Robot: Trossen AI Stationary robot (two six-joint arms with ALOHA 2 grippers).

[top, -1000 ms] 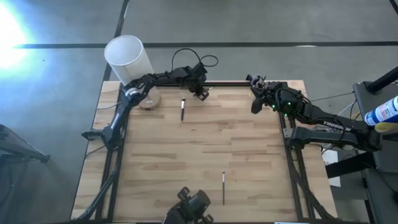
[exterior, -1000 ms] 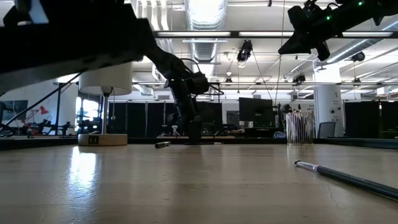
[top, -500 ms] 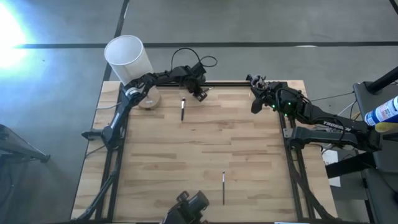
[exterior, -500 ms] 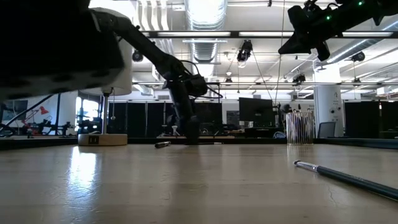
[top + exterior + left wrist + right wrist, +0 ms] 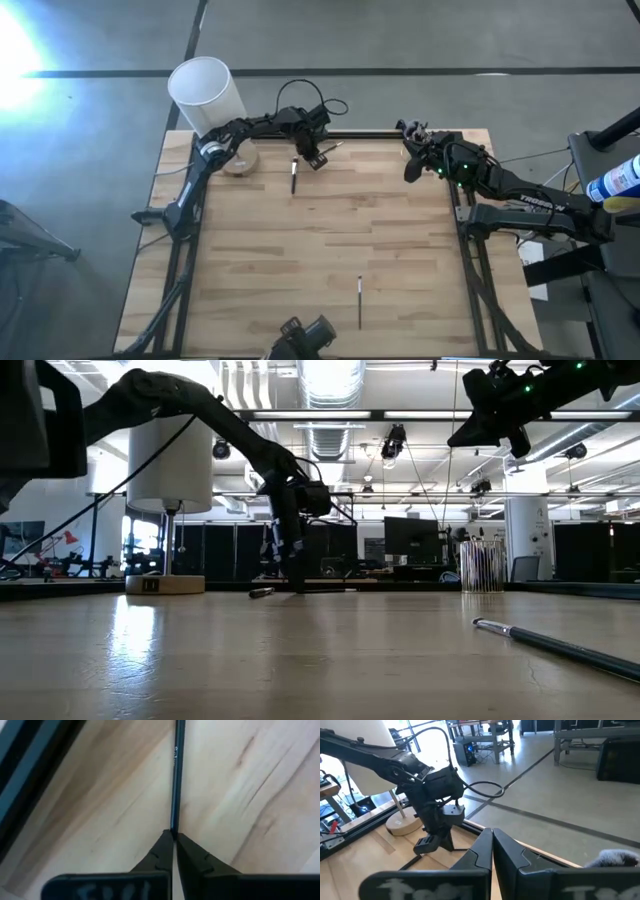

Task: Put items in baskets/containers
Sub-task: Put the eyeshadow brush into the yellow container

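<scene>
Three sticks lie loose on the table. The near stick (image 5: 360, 300) is by the front edge, untouched. The left gripper (image 5: 174, 839) has shifted onto the end of one far stick (image 5: 294, 175), its fingers (image 5: 162, 852) drawn nearly together; a firm pinch I cannot confirm. The clear cup (image 5: 483, 567), already holding upright sticks, waits back right. The right gripper (image 5: 492, 832) hangs above it, pinched closed and empty, and may block delivery. A white lamp (image 5: 205, 92) stands back left.

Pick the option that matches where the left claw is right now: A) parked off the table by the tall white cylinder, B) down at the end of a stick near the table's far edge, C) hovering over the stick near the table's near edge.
B: the left claw sits at a far-edge stick, and its wrist view shows the shut fingertips at that stick's end.
</scene>
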